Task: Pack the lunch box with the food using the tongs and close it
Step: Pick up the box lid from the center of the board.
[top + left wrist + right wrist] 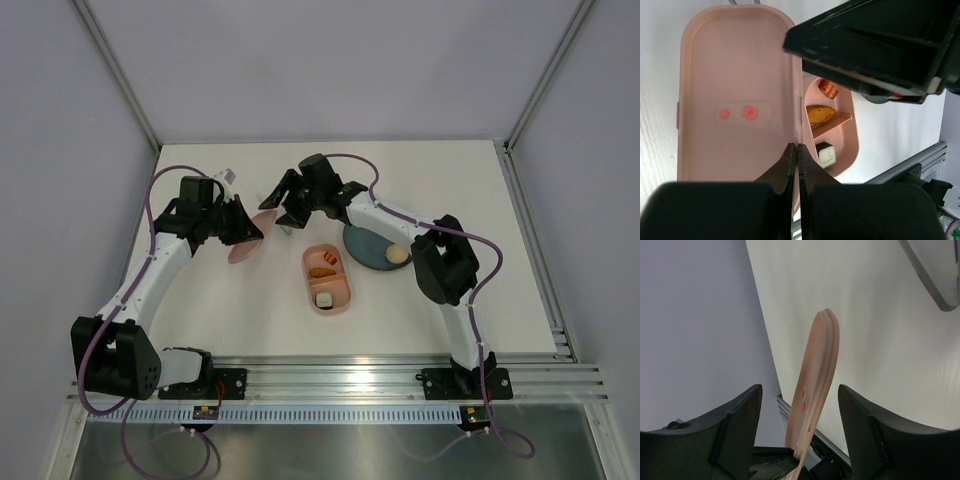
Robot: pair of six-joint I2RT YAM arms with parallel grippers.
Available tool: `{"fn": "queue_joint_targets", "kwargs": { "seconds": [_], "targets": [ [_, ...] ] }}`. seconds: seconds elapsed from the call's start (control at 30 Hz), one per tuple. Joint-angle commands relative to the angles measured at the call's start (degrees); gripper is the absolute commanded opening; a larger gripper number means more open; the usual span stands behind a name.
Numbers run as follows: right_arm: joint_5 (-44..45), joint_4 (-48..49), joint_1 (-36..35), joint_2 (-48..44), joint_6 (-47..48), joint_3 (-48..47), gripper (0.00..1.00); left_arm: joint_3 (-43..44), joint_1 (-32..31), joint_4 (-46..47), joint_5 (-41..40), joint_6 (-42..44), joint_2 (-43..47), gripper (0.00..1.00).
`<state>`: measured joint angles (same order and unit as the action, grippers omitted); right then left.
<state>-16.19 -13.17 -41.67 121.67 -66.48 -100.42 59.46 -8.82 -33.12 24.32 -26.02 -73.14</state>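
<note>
Grey walls close in a white desk [200, 320], where the lunch box [341, 298] sits open near the middle with food [821, 114] in both compartments. Its lid [735, 110] is held up on edge left of the box, one rim clamped between the shut jaws of the left gripper [794, 150]. The right gripper [800, 390] straddles the far end, fingers apart and not touching, probably to take or steady it for closing. A beige disc [398, 255] sits unpacked on the plate [362, 246].

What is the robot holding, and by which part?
The left gripper pinches the lid by the rim of one long side. The right gripper is open astride the lid, not clamping it.
</note>
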Motion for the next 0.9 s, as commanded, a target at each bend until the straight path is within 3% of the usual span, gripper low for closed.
{"fn": "queue_joint_targets", "kwargs": {
  "seconds": [0.0, 0.23, 0.33, 0.37, 0.47, 0.5, 0.57, 0.6, 0.7, 0.73, 0.77, 0.83, 0.87],
  "targets": [
    [-2.45, -1.42, -1.66, 2.25, -0.76, -4.51, 0.70, 0.04, -0.23, 2.63, 2.58, -0.26, 2.13, 0.00],
    [-2.71, -0.90, -3.15, 3.49, -1.19, -4.61, 0.59, -0.05, -0.23, 2.63, 2.31, -0.08, 2.39, 0.00],
    [-2.45, 0.33, -3.15, 2.79, -1.55, -3.12, 0.41, -0.14, -0.32, 2.63, 2.32, 0.00, 2.39, 0.00],
    [-1.93, 0.16, -3.15, 2.35, -1.38, -3.11, 0.29, -0.05, -0.23, 2.54, 2.32, 0.01, 2.39, 0.00],
    [-1.05, -0.28, -3.15, 1.65, -0.67, -3.03, 0.13, 0.04, -0.23, 1.93, 2.32, 0.62, 2.83, 0.00],
    [-0.78, -0.63, -3.07, 1.47, -0.32, -3.03, 0.01, 0.13, -0.23, 1.31, 2.23, 0.88, 3.01, 0.00],
    [-0.08, -1.24, -3.07, 0.77, 1.34, -3.11, 0.00, 0.48, -0.23, 0.35, 1.97, 1.85, 3.36, 0.00],
    [0.10, -1.42, -2.98, 0.42, 1.96, -2.94, 0.00, 0.57, -0.23, -0.79, 1.88, 2.29, 3.71, 0.05],
    [-0.16, -0.99, -2.10, -1.43, 5.03, -1.45, 0.00, 1.53, -0.23, -4.30, 0.82, 4.83, 5.20, 0.33],
    [-0.34, -0.81, -1.14, -2.04, 6.43, -0.75, 0.00, 1.88, -0.23, -5.19, 0.47, 6.32, 6.34, 0.57],
    [-1.12, 0.85, -0.70, -3.70, 7.23, 1.70, 0.00, 2.49, -0.23, -6.07, -0.14, 7.03, 6.96, 0.69],
    [-2.88, 3.93, 0.71, -5.99, 9.07, 4.69, 0.00, 3.20, -0.32, -8.79, -0.93, 8.96, 8.62, 0.88],
    [-4.37, 5.42, 2.11, -8.00, 10.13, 5.84, 0.00, 3.55, -0.23, -9.50, -1.20, 9.32, 9.15, 0.91]
  ]
}}
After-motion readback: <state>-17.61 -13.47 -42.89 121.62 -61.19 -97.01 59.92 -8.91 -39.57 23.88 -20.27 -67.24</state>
